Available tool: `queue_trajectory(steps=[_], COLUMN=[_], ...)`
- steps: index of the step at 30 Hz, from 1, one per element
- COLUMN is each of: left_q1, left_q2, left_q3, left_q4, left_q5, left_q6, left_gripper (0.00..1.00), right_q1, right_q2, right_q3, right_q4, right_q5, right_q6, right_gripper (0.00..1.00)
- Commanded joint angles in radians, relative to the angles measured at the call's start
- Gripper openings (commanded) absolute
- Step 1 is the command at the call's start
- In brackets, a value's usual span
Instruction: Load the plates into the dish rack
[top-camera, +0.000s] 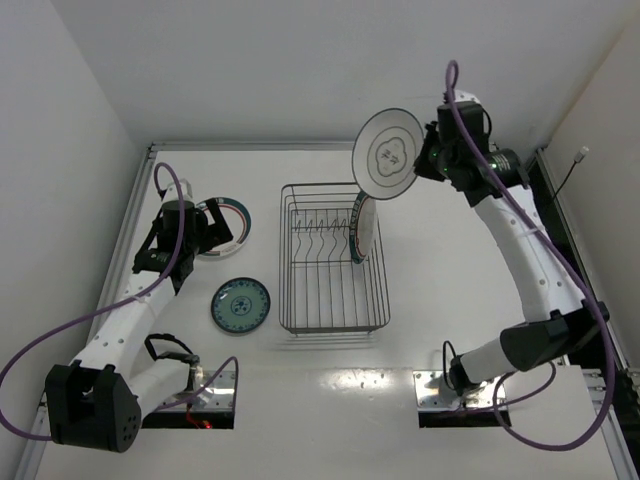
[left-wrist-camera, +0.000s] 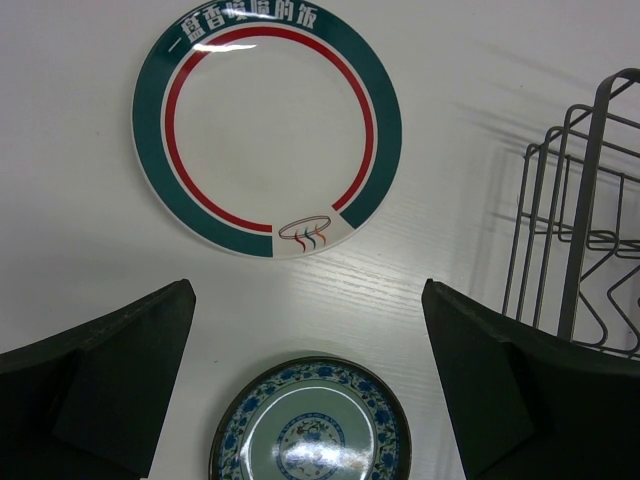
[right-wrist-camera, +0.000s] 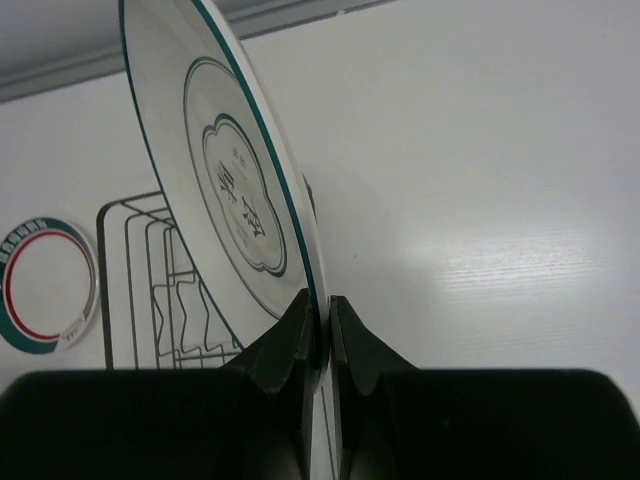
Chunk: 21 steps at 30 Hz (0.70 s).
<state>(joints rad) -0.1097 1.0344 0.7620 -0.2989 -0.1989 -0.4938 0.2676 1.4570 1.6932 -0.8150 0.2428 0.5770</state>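
My right gripper (top-camera: 428, 160) (right-wrist-camera: 322, 305) is shut on the rim of a pale grey-white plate (top-camera: 388, 153) (right-wrist-camera: 235, 190) with a dark rim line. It holds the plate on edge in the air, above the far right corner of the dish rack (top-camera: 284, 262) (right-wrist-camera: 150, 290). A green-and-red-banded plate (top-camera: 360, 228) stands upright among the rack's tines. Another banded plate (top-camera: 238, 215) (left-wrist-camera: 268, 125) lies flat left of the rack. The small teal patterned plate (top-camera: 240, 305) (left-wrist-camera: 310, 425) lies nearer. My left gripper (top-camera: 207, 226) (left-wrist-camera: 307, 300) hovers open over these two, holding nothing.
The table is white, with walls at the left, back and right. The rack's wire corner (left-wrist-camera: 585, 230) stands close to the right of my left gripper. Several tines in the left part of the rack hold nothing.
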Motion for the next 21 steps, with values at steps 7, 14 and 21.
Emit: queue_trajectory(steps=[7, 14, 21], left_q1=[-0.005, -0.005, -0.005], left_q2=[0.000, -0.010, -0.030], left_q3=[0.039, 0.039, 0.039], left_q4=[0.012, 0.012, 0.001], left_q5=[-0.002, 0.009, 0.009], left_q6=[0.003, -0.006, -0.015], left_gripper=[0.96, 0.96, 0.96], right_q1=[0.237, 0.387, 0.440], right_q2=[0.190, 0.454, 0.583], right_q3=[0.267, 0.662, 0.769], right_q4=[-0.159, -0.407, -0.533], right_q5=[0.283, 0.493, 0.610], right_q6=[-0.080, -0.098, -0.089], right_gripper=[0.00, 0.00, 0.00])
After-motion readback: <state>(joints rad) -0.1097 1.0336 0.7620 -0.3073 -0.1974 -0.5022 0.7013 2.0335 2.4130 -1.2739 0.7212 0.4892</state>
